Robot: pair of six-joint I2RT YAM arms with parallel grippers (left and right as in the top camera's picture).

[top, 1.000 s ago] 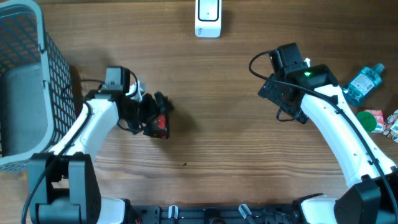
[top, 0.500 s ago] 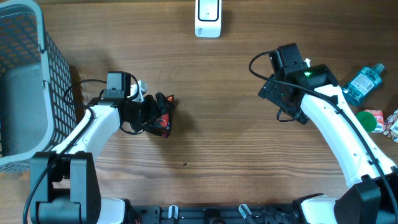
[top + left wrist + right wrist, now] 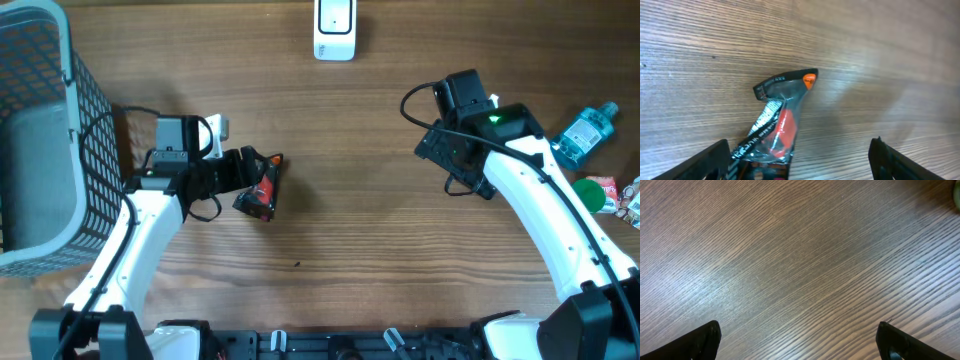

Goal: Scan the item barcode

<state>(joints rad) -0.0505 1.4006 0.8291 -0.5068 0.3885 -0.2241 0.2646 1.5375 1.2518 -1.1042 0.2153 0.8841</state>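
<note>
- Step in hand was judged to be the pick-up of the packet (image 3: pixel 780 120): nothing was lifted and no scan was made yet.
- The packet was seen lying on the counter (image 3: pixel 360 230), left of centre and slanted. It was black and red with an orange tab at its far end. No barcode could be made out in either view.
- The left pincer (image 3: pixel 799 150) was held apart, low over the counter. The packet's near end was framed between the fingers, close by one and well clear of the other. No clamp was seen, and contact could not be confirmed.
- The right pincer (image 3: pixel 799 330) was held apart over bare wood right of centre, with nothing between the fingers.
- The scanner (image 3: pixel 334 28) was set at the far edge of the counter, well apart from the packet.
- Next move, as judged: the fingers to be centred on the packet and closed across its thin body. It would then be lifted and carried to the scanner with the barcode face turned toward it. Crinkly film was reckoned likely to fold or slip, so a grip near the middle was preferred.
- Versus one second earlier: the left arm was drawn back toward the basket (image 3: pixel 40 120). The packet, then mostly covered by the pincer, was left more exposed. The right arm and the scanner were not moved.
</note>
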